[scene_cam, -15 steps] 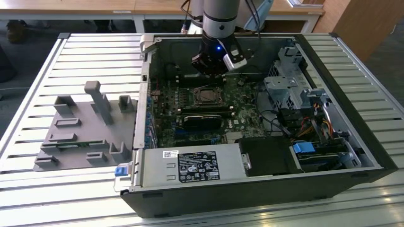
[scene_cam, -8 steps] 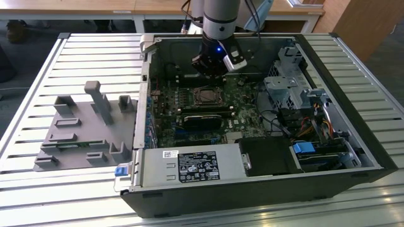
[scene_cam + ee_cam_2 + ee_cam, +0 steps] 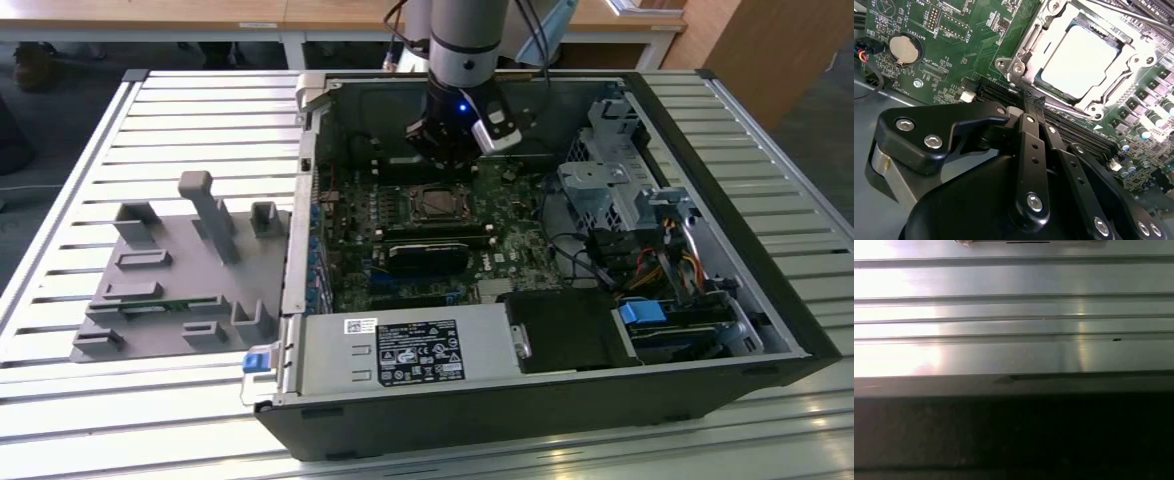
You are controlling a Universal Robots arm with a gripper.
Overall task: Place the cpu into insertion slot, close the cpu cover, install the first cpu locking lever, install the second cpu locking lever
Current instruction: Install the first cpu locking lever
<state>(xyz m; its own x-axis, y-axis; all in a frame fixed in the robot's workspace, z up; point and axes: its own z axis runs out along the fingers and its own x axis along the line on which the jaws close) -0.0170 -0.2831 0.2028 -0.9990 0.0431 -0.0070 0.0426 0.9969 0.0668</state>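
Black linkage bars of my claw [image 3: 1030, 107] fill the lower half of the second wrist view, their bolt heads bright; the fingers run together to a narrow tip just short of the socket, so the claw is clenched and grasps nothing. Beyond that tip, in the upper right of the frame, sits the cpu [image 3: 1077, 61], a flat square chip with a pale silver-grey metal top, already seated in the insertion slot [image 3: 1038, 82], a dark square socket. Over it lies the cpu cover [image 3: 1133, 56], a thin silver metal frame with a large square window, lying down around the chip. A round silver coin battery [image 3: 905, 48] rests on the green motherboard [image 3: 954, 50] at the upper left.

Seen from the exterior view, my grey arm [image 3: 467, 40] comes down from the top centre into the open black computer case [image 3: 534, 400], which lies on the slatted metal table [image 3: 160, 100]. The claw [image 3: 447, 150] hangs just above the socket [image 3: 434, 203] at mid-frame. A grey power-supply box [image 3: 400, 350] occupies the case's lower left, and a grey plastic fixture [image 3: 187, 270] stands on the table at the left.
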